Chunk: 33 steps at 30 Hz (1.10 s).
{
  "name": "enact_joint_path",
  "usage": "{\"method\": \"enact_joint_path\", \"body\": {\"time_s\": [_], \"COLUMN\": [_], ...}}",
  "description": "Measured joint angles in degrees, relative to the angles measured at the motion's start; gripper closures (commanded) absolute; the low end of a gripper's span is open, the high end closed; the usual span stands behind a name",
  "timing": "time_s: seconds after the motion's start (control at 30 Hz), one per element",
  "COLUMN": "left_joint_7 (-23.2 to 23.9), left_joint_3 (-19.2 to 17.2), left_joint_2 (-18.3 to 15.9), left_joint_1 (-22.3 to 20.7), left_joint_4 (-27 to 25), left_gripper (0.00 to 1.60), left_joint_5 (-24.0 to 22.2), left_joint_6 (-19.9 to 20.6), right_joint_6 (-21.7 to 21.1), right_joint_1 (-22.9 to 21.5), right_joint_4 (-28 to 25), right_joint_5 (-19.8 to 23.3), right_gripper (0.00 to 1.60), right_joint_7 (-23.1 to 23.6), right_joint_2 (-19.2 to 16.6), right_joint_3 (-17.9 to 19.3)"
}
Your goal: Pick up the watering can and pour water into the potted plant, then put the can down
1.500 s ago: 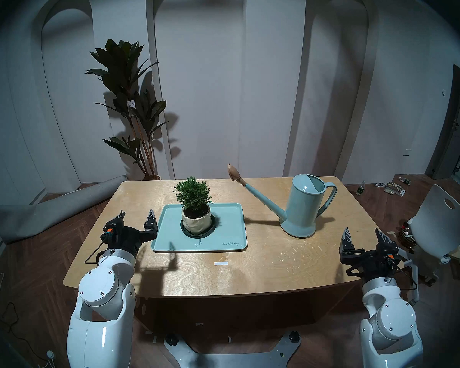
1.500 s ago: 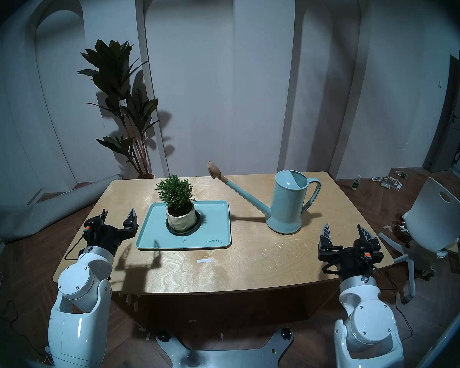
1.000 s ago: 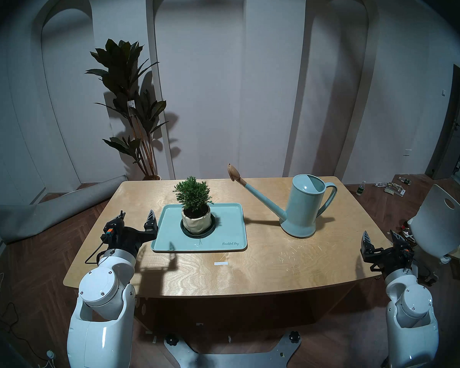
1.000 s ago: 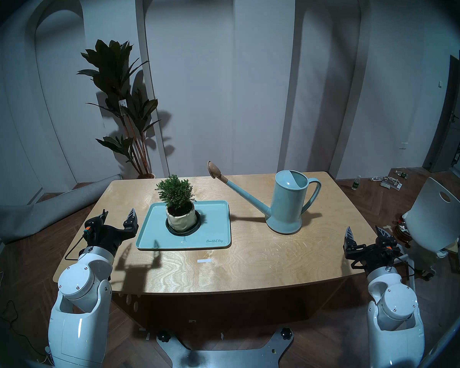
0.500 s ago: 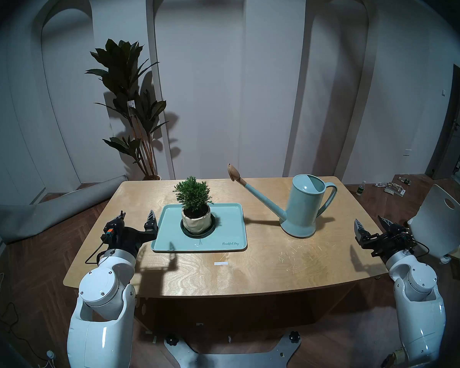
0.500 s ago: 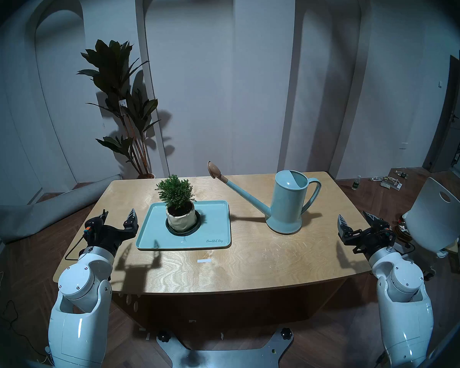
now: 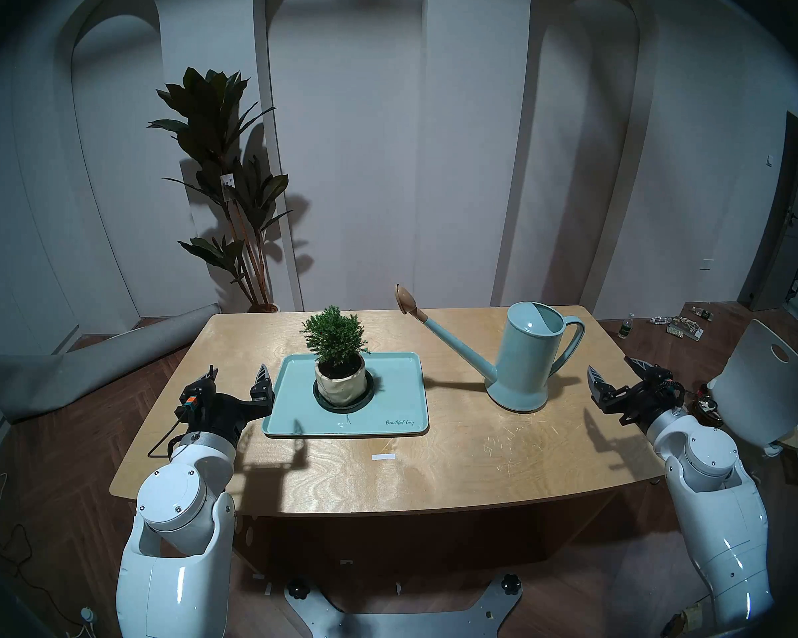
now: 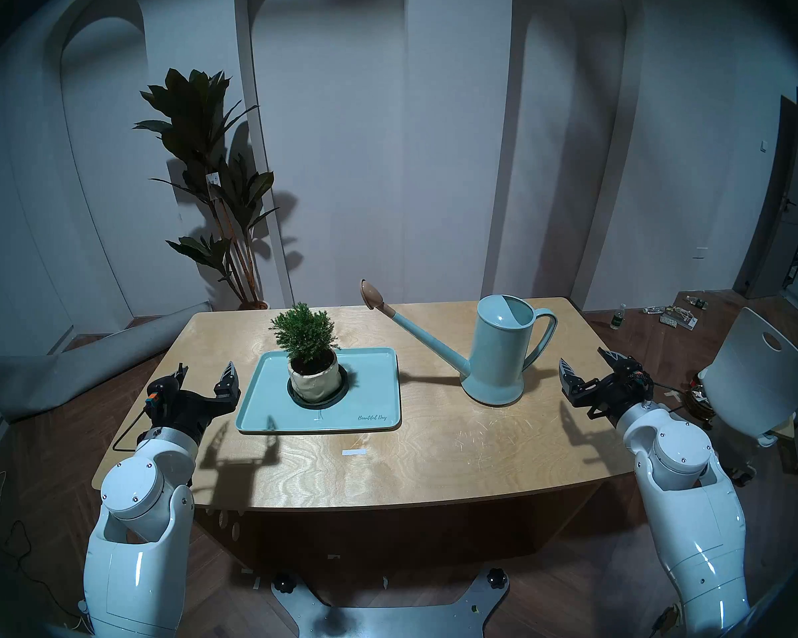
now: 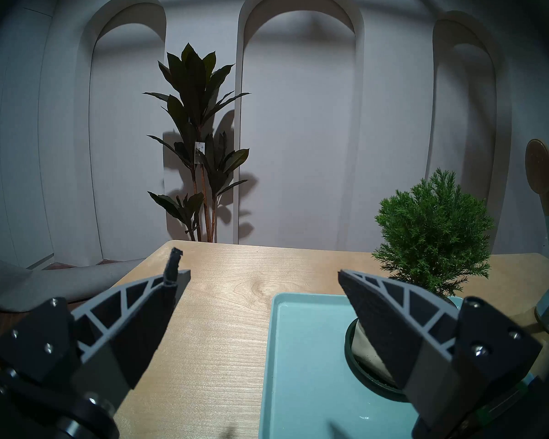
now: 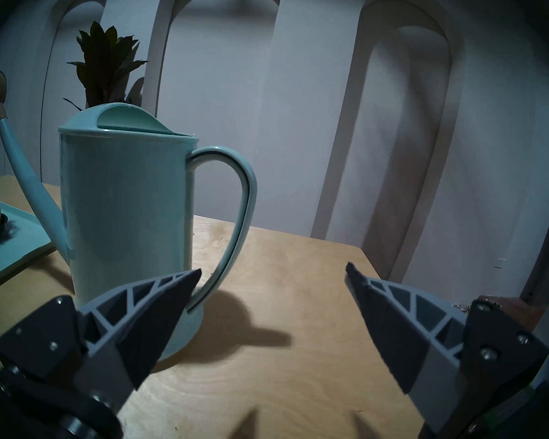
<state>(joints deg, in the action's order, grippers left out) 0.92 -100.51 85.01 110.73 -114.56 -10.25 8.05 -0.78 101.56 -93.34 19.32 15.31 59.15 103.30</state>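
The pale teal watering can (image 7: 526, 356) (image 8: 498, 347) (image 10: 124, 213) stands upright on the table's right side, its spout with the tan rose head (image 7: 404, 298) pointing left and its loop handle (image 7: 571, 347) (image 10: 235, 219) on the right. The potted plant (image 7: 337, 342) (image 8: 305, 338) (image 9: 431, 229), a small green shrub in a cream pot on a black saucer, stands on a teal tray (image 7: 388, 407). My right gripper (image 7: 612, 373) (image 8: 583, 364) (image 10: 273, 270) is open and empty, just right of the handle. My left gripper (image 7: 236, 370) (image 8: 206, 369) (image 9: 260, 264) is open and empty, left of the tray.
A wooden table (image 7: 434, 476) bears everything. A white chair (image 7: 765, 388) stands close by my right arm. A tall dark floor plant (image 7: 222, 163) and a rolled grey mat (image 7: 88, 370) are behind left. A small white label (image 7: 383, 457) lies on the table.
My right arm has swung out to the right, then up and back toward the can's handle, the gripper staying open. The left arm, can and plant have not moved.
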Motion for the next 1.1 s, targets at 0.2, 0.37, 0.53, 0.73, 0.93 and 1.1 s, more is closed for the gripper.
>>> {"method": "enact_joint_path", "body": {"time_s": [0.2,0.37,0.53,0.73,0.93,1.1], "left_joint_7": [0.00,0.00,-0.01,-0.01,-0.01,-0.01], "left_joint_3": [0.00,0.01,0.02,0.02,0.02,0.02], "left_joint_2": [-0.01,-0.01,-0.02,-0.03,-0.03,-0.03], "left_joint_1": [0.00,0.00,0.01,0.01,0.01,0.01], "left_joint_4": [0.00,0.00,0.00,0.00,0.00,0.00], "left_gripper": [0.00,0.00,0.00,0.00,0.00,0.00], "left_joint_5": [0.00,0.00,0.00,0.00,0.00,0.00], "left_joint_6": [0.00,0.00,0.00,0.00,0.00,0.00], "right_joint_6": [0.21,0.65,1.02,1.30,1.43,1.53], "right_joint_1": [-3.03,-6.40,-8.98,-12.25,-15.05,-17.99], "right_joint_4": [2.43,5.19,7.47,9.67,11.42,13.65], "right_joint_5": [-0.44,-0.86,-0.96,-1.18,-1.68,-2.30], "right_gripper": [0.00,0.00,0.00,0.00,0.00,0.00], "right_joint_7": [-1.36,-2.69,-3.38,-3.78,-3.95,-4.13], "right_joint_2": [-1.48,-2.26,-2.55,-2.62,-2.58,-2.19], "right_joint_3": [-2.24,-5.01,-7.29,-9.95,-12.10,-13.84]}}
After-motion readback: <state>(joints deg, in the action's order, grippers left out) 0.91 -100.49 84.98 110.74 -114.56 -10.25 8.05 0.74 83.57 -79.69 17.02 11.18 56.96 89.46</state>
